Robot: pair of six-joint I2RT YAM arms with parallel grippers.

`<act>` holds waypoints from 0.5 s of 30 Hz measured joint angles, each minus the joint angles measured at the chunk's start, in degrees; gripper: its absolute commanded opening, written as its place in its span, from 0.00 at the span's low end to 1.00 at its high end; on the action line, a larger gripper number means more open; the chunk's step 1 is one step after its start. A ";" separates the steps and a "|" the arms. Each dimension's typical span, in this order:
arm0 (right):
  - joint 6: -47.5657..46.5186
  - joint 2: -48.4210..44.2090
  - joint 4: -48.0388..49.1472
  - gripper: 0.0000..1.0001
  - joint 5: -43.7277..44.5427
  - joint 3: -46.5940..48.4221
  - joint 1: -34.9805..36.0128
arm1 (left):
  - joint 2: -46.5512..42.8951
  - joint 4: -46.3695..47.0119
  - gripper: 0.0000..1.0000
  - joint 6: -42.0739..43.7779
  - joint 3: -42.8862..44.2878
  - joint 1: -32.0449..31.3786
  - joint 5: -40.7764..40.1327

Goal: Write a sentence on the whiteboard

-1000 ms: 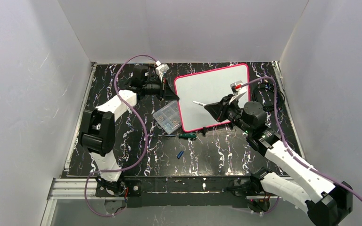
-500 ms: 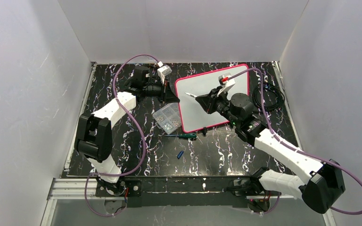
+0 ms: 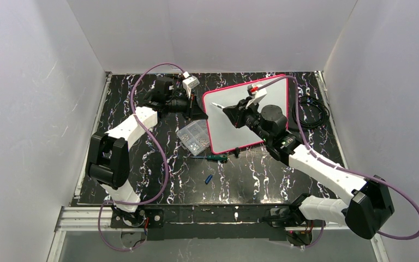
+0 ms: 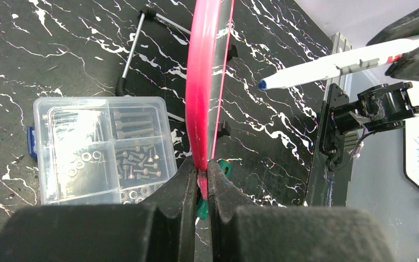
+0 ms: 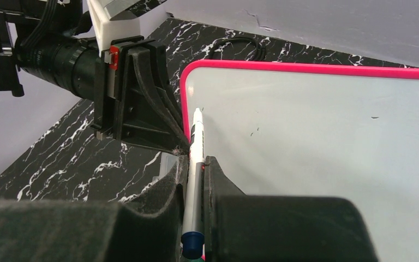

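Note:
The whiteboard (image 3: 226, 134), white with a pink-red rim, lies at the middle back of the table. Its face is blank, with no sentence showing. My left gripper (image 3: 199, 109) is shut on its left rim (image 4: 202, 87), seen edge-on in the left wrist view. My right gripper (image 3: 233, 114) is shut on a white marker (image 5: 197, 143) with a blue tip (image 4: 263, 84). The marker points at the board's upper left corner (image 5: 188, 76), close to the left gripper (image 5: 142, 109). The tip stands a little off the surface.
A clear compartment box (image 3: 193, 135) of screws lies left of the board, also in the left wrist view (image 4: 101, 144). A green screwdriver (image 3: 216, 157) and a small blue cap (image 3: 208, 178) lie in front. A black cable coil (image 3: 308, 109) is at the right.
My right arm has swung left and toward the back, carrying the marker tip from mid-board to the upper left corner. The left gripper has stayed on the rim.

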 measured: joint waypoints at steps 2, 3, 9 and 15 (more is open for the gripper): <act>-0.15 0.63 0.35 0.01 0.11 0.17 0.09 | -0.15 -0.20 0.00 0.09 0.00 -0.09 -0.13; -0.22 1.01 0.44 0.01 0.20 0.31 0.15 | -0.22 -0.33 0.00 0.20 0.00 -0.13 -0.17; -0.70 2.67 1.22 0.01 0.22 1.14 0.37 | -0.31 -0.61 0.00 0.39 0.00 -0.17 -0.24; -1.36 4.20 2.10 0.01 0.52 1.99 0.61 | -0.37 -0.68 0.00 0.42 0.00 -0.20 -0.28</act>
